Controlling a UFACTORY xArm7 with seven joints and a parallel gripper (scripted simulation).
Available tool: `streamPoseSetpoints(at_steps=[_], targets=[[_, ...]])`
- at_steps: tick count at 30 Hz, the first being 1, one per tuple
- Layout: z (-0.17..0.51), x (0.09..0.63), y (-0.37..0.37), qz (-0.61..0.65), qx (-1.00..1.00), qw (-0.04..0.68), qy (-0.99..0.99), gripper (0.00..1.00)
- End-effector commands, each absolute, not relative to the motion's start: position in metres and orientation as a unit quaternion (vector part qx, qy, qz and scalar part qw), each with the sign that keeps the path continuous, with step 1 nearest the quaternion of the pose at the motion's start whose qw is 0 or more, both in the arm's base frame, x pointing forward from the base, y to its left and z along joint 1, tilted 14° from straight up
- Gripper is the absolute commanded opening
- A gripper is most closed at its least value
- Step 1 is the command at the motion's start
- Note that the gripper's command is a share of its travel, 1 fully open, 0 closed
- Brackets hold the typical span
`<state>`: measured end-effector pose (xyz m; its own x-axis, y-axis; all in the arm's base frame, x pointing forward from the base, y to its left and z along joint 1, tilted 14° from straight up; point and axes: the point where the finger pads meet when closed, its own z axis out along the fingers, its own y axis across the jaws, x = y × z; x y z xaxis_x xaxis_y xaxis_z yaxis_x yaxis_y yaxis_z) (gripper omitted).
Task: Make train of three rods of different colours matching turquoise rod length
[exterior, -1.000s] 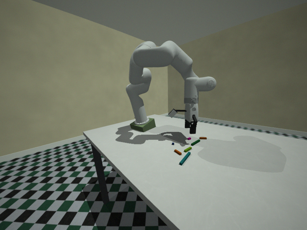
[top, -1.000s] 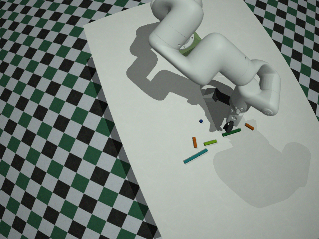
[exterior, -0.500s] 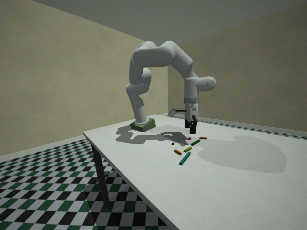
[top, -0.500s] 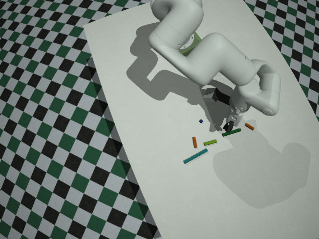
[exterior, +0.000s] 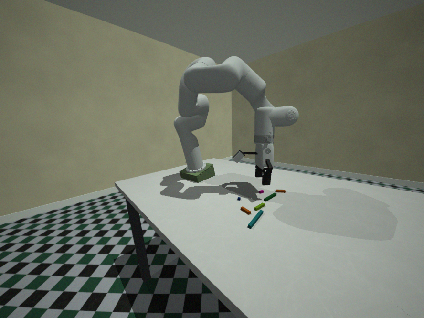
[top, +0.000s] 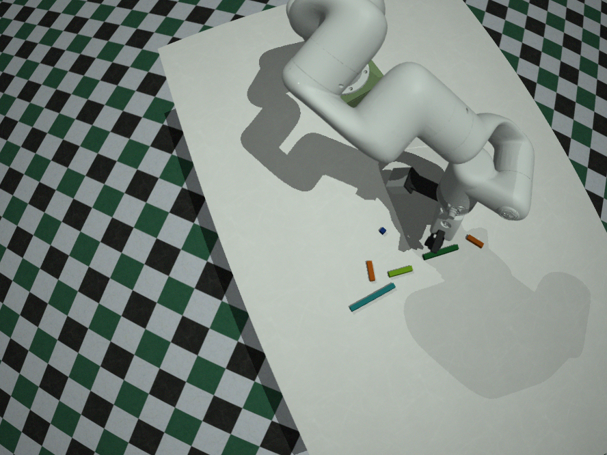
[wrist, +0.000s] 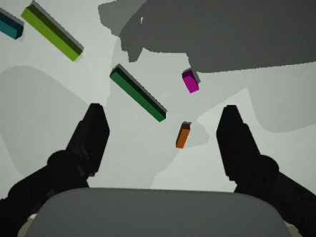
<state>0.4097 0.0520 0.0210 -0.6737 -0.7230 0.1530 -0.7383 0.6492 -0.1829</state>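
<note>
- White flat tabletop [top: 303,342] [exterior: 291,267] [wrist: 121,171] bears all seven rods, lying flat and apart from one another.
- Olive-green block [top: 374,74] [exterior: 207,173] under the foot of the white jointed arm [top: 421,107] [exterior: 212,80], farther left than the rods in the exterior view.
- Turquoise long square-sided rod [top: 372,297] [exterior: 255,219] [wrist: 11,27], the rod whose length is to be matched, slants across the table at the left of the group in the top view.
- Orange short bar-shaped rod [top: 370,270] [exterior: 245,210] lies near the turquoise one, at a different angle.
- Blue little cube-like rod [top: 382,230] [exterior: 238,198] sits apart, on the arm-base side of that orange rod.
- Lime medium-length rod [top: 400,271] [exterior: 259,206] [wrist: 52,33] lies near the turquoise rod's end, between it and the green one.
- Magenta small stubby rod [exterior: 261,191] [wrist: 191,81] is near the green rod; the top view hides it.
- Black two-fingered gripper [top: 433,242] [exterior: 262,175] [wrist: 162,118] hangs above the table, fingers spread fully wide and gripping nothing.
- Green long rod [top: 440,252] [exterior: 270,196] [wrist: 138,94] lies below the gripper, slanting.
- Second orange rod [top: 474,240] [exterior: 280,191] [wrist: 183,135], short and square-sided, lies farthest right, near the green one's end.
</note>
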Motion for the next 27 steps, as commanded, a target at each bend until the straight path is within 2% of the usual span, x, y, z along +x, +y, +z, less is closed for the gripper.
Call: streamPoseSetpoints(at_steps=[1,27], targets=[[0.0222,0.4107,0.0528,0.116,0.403,0.031,-0.907,1.0],[0.0225,0.4118,0.0509,0.115,0.427,0.035,-0.896,1.0]])
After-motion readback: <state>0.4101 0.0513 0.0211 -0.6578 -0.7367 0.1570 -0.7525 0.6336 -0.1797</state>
